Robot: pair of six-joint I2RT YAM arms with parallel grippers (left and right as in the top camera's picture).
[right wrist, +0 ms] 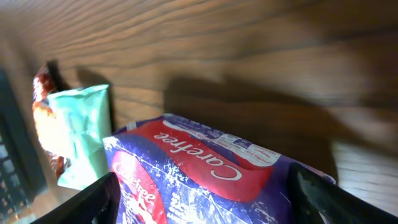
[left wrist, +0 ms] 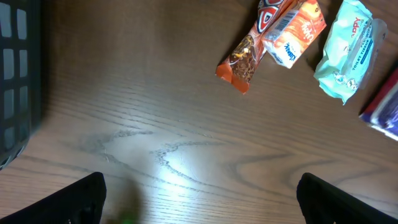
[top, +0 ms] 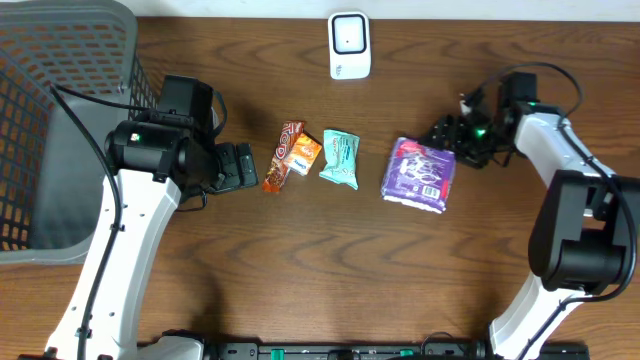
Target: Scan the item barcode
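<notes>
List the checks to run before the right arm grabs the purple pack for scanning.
1. Purple pack lies between the jaws of the right gripper: ok.
2. Jaws already touching the pack's sides: cannot tell.
3. Teal packet lies apart from the pack: ok.
4. Scanner stands upright, nothing in front of it: ok.
5. Left gripper open, empty and away from the pack: ok.
6. Where the pack's barcode is: on its upper side.
</notes>
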